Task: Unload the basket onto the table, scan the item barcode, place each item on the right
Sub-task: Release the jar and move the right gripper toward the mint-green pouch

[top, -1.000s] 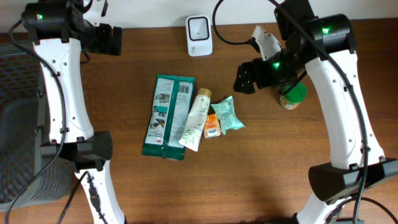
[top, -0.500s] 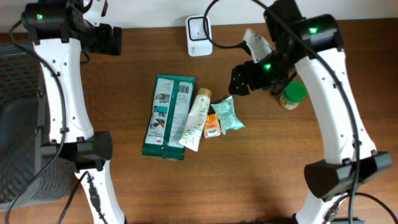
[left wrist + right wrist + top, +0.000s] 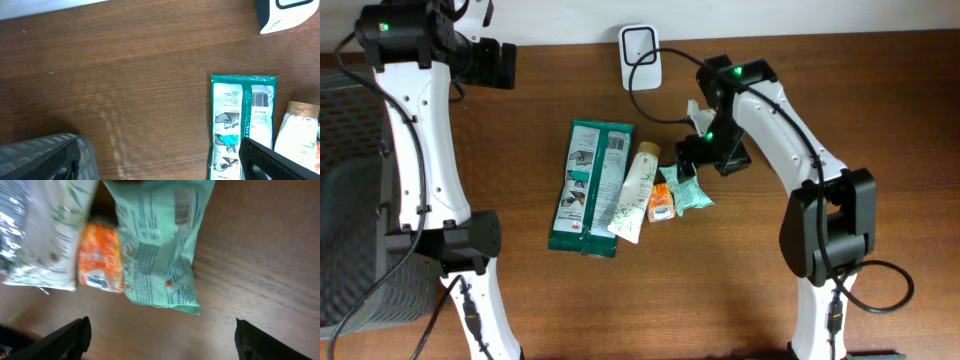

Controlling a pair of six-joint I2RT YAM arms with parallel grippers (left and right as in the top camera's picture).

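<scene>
Mint-green pouch lies flat on the bench, just ahead of our right claw. Its long axis runs away from the claw, barcode at the far end. Jaws spread wide, empty. We judge this the nearer arm.

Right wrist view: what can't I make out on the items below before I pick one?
- The barcode on the mint pouch: bars unreadable through motion blur; the upper frame edge cuts off the pouch top.
- The white tube: cut off by the upper edge, print smeared.
- The orange sachet: label blurred.
</scene>
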